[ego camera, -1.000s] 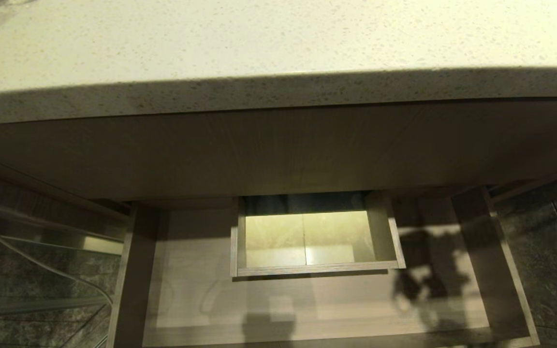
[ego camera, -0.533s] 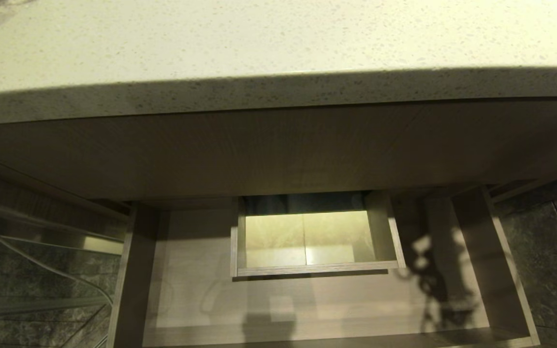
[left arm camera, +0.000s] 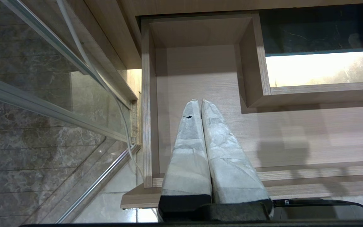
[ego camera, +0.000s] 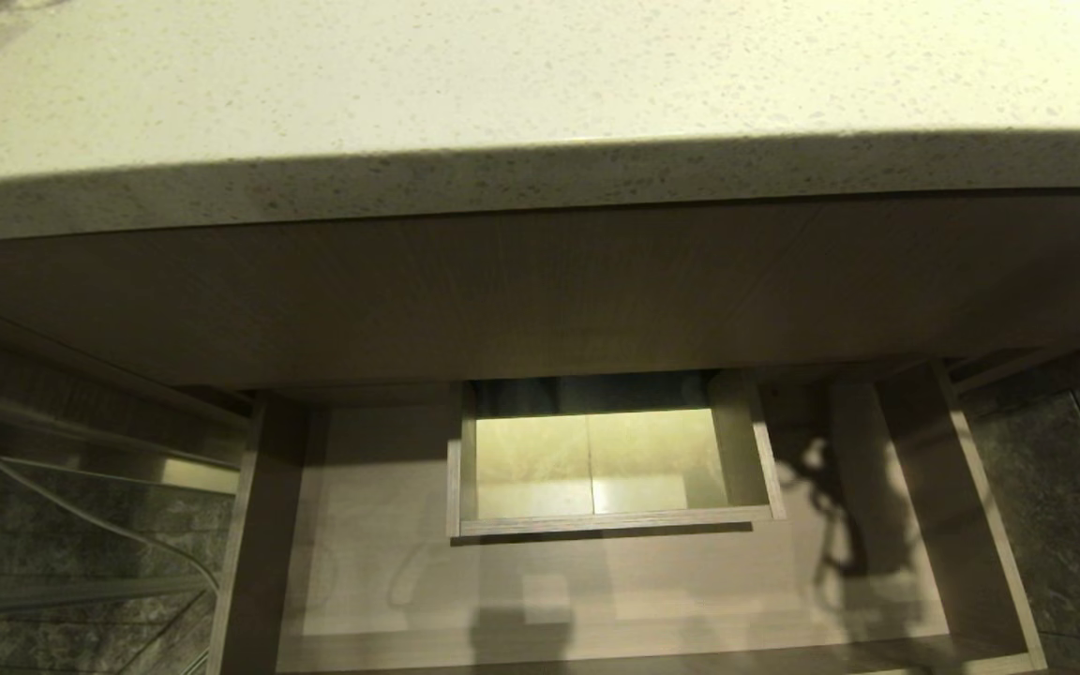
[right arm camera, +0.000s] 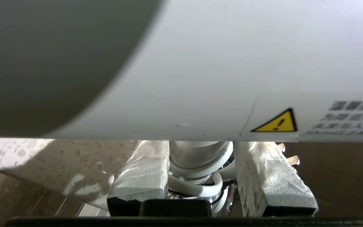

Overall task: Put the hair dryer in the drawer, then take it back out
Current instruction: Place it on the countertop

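Gripping, right gripper [right arm camera: 200, 176]: wrapped fingers [right arm camera: 143, 175] closed on the hair dryer [right arm camera: 200, 78], clamping its slim handle; the white barrel fills the right wrist view; coiled cord lies between the fingers, plug prongs just beyond the right one.
Left gripper [left arm camera: 200, 104]: fingers pressed together, holding nothing, poised over the drawer's left part.
Drawer [ego camera: 381, 562]: pulled out beneath the countertop [ego camera: 502, 84]; floor bare; walled cut-out [ego camera: 610, 464] at centre.
Hair dryer's place: outside the head view; only a shadow falls on the drawer's right part.
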Controlling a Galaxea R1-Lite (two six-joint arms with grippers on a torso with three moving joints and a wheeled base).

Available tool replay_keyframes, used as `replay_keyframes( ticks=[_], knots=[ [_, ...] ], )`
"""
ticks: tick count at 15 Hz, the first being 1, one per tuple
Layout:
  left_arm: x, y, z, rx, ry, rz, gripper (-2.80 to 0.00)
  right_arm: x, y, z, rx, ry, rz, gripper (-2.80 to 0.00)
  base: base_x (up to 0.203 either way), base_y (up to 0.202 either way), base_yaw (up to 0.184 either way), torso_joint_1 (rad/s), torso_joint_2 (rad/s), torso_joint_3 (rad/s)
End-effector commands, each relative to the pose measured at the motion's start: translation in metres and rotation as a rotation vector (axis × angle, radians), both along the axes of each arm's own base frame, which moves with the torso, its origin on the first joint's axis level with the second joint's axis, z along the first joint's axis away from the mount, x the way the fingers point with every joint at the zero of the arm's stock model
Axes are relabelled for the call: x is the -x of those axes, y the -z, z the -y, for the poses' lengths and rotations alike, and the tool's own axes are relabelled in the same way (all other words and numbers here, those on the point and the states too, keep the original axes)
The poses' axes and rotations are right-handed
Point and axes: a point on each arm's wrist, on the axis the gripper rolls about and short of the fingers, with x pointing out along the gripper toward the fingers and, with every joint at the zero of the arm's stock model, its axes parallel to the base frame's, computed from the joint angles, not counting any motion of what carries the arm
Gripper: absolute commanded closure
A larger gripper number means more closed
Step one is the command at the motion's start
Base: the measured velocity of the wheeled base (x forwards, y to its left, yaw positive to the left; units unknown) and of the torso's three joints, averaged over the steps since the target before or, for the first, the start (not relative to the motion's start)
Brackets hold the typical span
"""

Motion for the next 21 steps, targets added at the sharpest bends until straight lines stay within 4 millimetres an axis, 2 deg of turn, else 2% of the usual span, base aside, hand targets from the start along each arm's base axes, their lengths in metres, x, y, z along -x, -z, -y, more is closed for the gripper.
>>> replay_keyframes(
  ticks=[1,6,11,12,21],
  knots=[
    [0.000,0.000,0.000,0.001,0.000,0.000,0.00,-0.021,0.005,0.006,-0.005,0.007,-0.048,0.00,0.000,0.000,0.000,0.000,0.00,0.000],
    [0.000,0.000,0.000,0.001,0.000,0.000,0.00,-0.036,0.011,0.009,-0.013,0.006,-0.084,0.00,0.000,0.000,0.000,0.000,0.00,0.000],
    [0.000,0.000,0.000,0.000,0.000,0.000,0.00,-0.038,0.012,0.010,-0.014,0.005,-0.092,0.00,0.000,0.000,0.000,0.000,0.00,0.000],
    [0.000,0.000,0.000,0.001,0.000,0.000,0.00,-0.038,0.012,0.010,-0.015,0.002,-0.093,-2.80,0.000,0.000,0.000,0.000,0.00,0.000],
    [0.000,0.000,0.000,0.001,0.000,0.000,0.00,-0.033,0.009,0.008,-0.011,0.000,-0.074,-2.80,0.000,0.000,0.000,0.000,0.00,0.000]
  ],
)
